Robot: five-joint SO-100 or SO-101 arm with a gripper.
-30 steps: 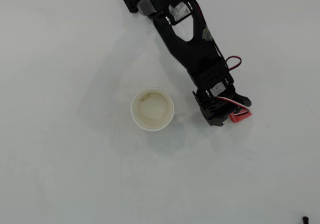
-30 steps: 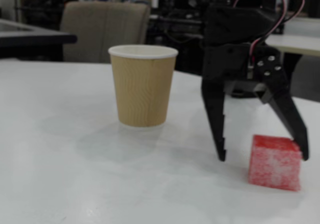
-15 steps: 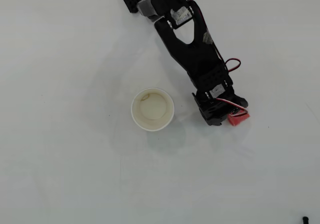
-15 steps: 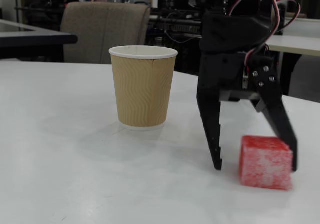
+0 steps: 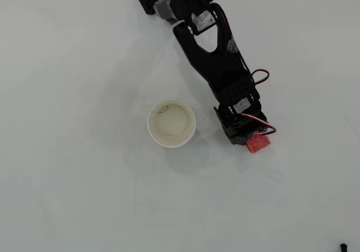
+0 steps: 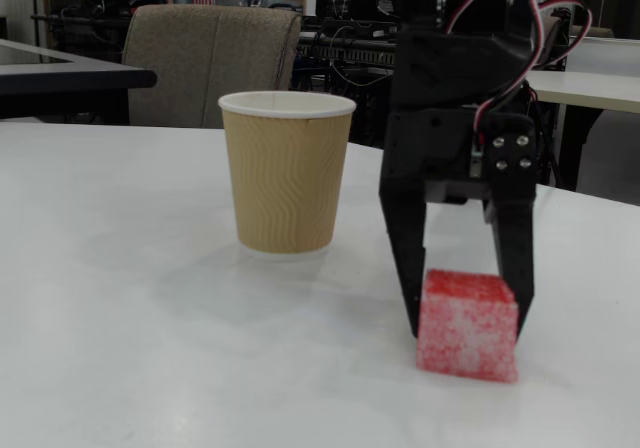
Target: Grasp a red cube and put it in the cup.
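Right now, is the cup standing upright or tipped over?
Upright. The cup stands on its base on the table in the fixed view, and the overhead view looks straight down into its round, empty mouth.

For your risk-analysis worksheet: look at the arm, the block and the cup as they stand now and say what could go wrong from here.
1. The pincer straddles the red cube mostly behind it, so the soft block may slip or twist on lifting.
2. The cube still sits on the table; moving off too low may drag it sideways.
3. The cup stands close by in the overhead view; a low swing could tip it.
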